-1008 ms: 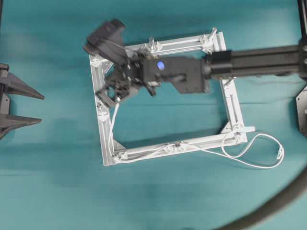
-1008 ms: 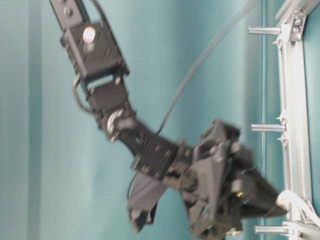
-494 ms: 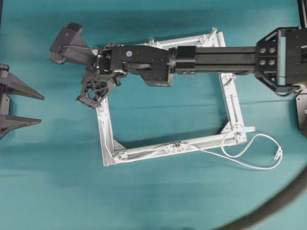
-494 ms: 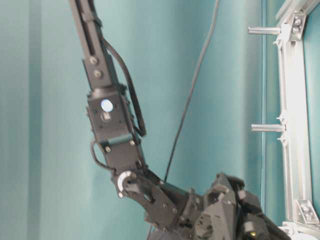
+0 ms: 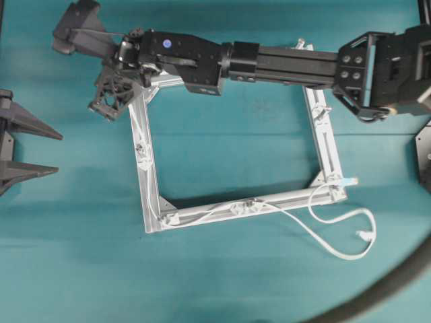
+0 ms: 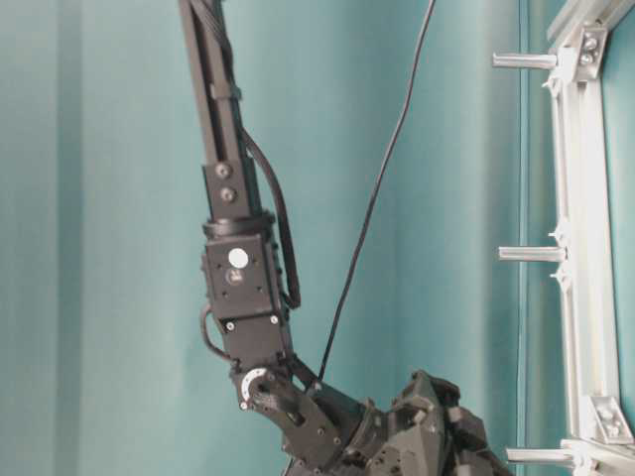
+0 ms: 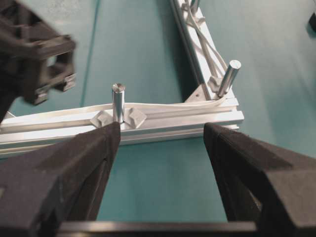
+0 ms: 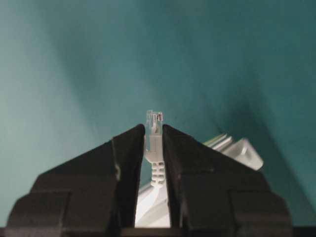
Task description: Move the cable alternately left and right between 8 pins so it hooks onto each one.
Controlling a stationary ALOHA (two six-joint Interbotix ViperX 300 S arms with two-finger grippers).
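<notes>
I see the right end effector (image 8: 153,148) clamped on the cable (image 5: 202,215) at its clear plug (image 8: 154,120), over the frame's (image 5: 323,134) far-left corner. The thin white cable follows near-side pins (image 7: 118,101). The left end effector (image 7: 160,143) stands mostly open.

White cable (image 5: 202,215) runs along the frame's left and bottom rails, hooked round upright silvery pins (image 7: 118,101), then loops loose on the counter. Its clear plug (image 8: 154,120) sits pinched in the right tool (image 8: 153,133).
</notes>
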